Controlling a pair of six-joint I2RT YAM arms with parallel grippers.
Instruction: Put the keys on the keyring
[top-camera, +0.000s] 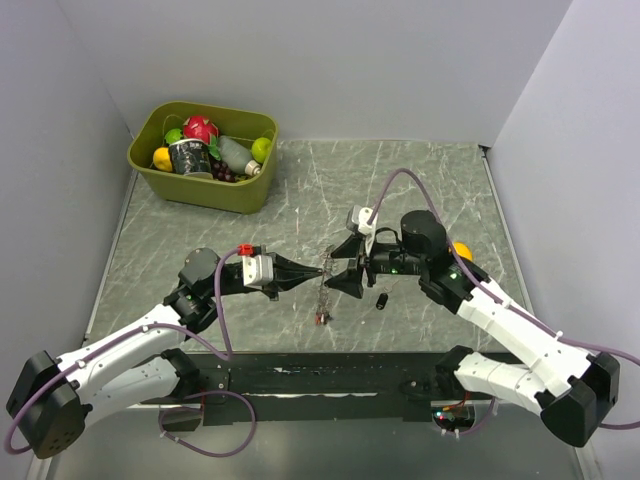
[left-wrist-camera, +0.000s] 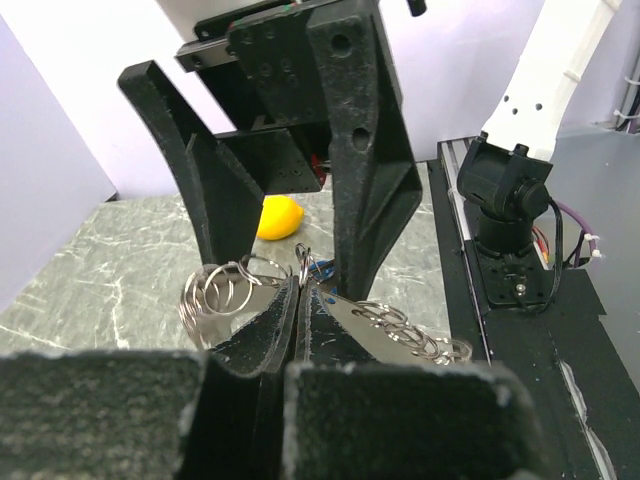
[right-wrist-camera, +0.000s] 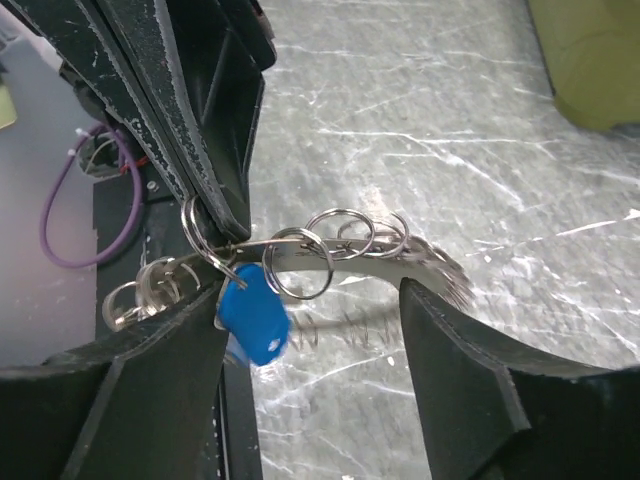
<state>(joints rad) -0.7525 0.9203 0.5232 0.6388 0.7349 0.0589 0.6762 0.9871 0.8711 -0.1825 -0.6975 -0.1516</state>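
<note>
My left gripper (top-camera: 312, 270) (left-wrist-camera: 297, 292) is shut on the keyring (right-wrist-camera: 345, 248), a curved metal strip carrying several split rings (left-wrist-camera: 225, 290). A blue key (right-wrist-camera: 252, 315) hangs from one ring beside the left fingertips and looks blurred. More keys dangle below the strip, with a red one (top-camera: 320, 318) lowest. My right gripper (top-camera: 342, 265) (right-wrist-camera: 310, 300) faces the left one, open, its fingers (left-wrist-camera: 365, 160) straddling the strip without gripping anything. A black key (top-camera: 381, 301) lies loose on the table just right of the grippers.
A green bin (top-camera: 240, 195) full of fruit and a can stands at the back left. A yellow lemon (top-camera: 461, 250) (left-wrist-camera: 278, 217) lies behind the right arm. Grey walls close in the marbled table (top-camera: 300, 190) on three sides.
</note>
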